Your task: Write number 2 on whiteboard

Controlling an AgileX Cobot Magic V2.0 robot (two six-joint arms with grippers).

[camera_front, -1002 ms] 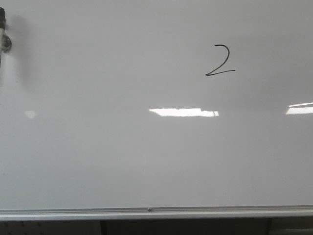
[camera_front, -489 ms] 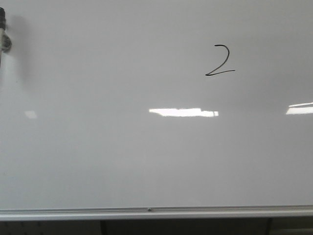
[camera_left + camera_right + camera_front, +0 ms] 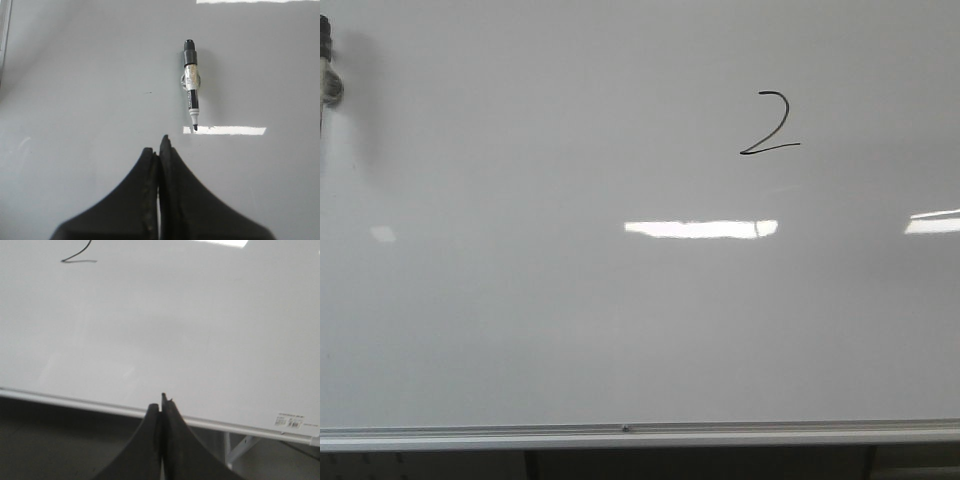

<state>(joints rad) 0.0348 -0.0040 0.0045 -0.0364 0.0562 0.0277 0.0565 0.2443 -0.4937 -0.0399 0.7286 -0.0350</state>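
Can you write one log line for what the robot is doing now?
number 2 drawn on whiteboard | marker lying on board, unheld | left gripper shut, empty | right gripper shut, empty

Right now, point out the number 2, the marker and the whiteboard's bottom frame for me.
number 2 (image 3: pixel 772 124): front view, on the diagonal stroke at the digit's middle.
marker (image 3: pixel 191 90): left wrist view, on the labelled barrel, mid-length.
whiteboard (image 3: pixel 470 437): front view, on the silver frame along its bottom edge.

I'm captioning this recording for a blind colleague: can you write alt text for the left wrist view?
A black-and-white marker sits on the pale grey whiteboard, uncapped tip pointing toward the camera. The left gripper is empty, its two black fingers pressed together, apart from the marker. A bright rectangular light reflection lies by the marker's tip.
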